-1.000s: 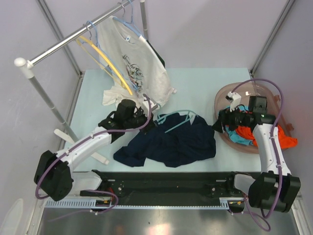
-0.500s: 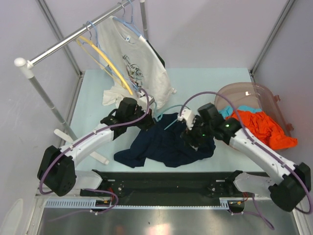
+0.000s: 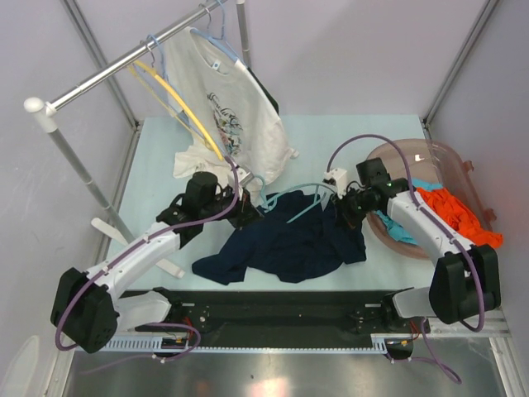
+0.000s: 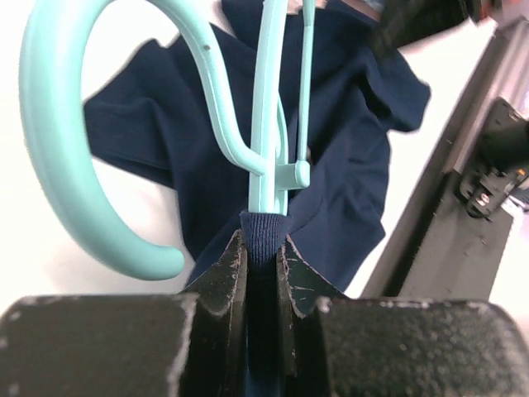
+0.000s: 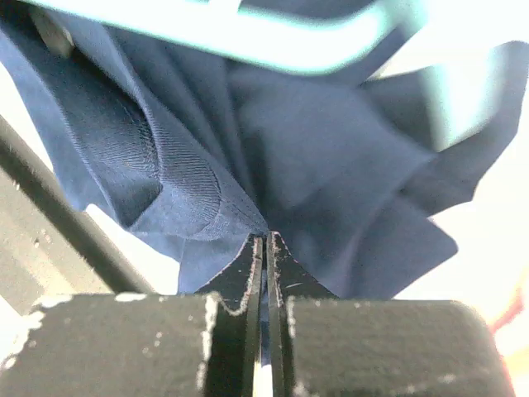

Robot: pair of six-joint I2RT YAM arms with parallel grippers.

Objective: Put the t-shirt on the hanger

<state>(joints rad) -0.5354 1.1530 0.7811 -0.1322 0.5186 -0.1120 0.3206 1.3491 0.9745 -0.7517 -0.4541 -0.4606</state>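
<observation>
Top external: navy t-shirt (image 3: 285, 246) crumpled mid-table, pinched at both sides

Pale blue table (image 3: 347, 141), grey walls. Shirt bunched and wrinkled, teal hanger (image 4: 266, 124) across its upper edge. Rack (image 3: 107, 66) with white printed tee (image 3: 231, 116) rear-left. Basket (image 3: 438, 149) holding orange garment (image 3: 455, 217) at right. Collar rib clamped in left gripper (image 3: 247, 217) beside the hanger neck. Fabric fold pinched in right gripper (image 3: 343, 218).

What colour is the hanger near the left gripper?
Teal hanger; clearest in the left wrist view.

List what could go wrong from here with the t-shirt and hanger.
Right gripper pinches only a thin fold of the t-shirt; a pull may slip it free.
Left gripper clamps the collar just under the hanger, which it holds through the fabric, so it could shift or slide out.
</observation>
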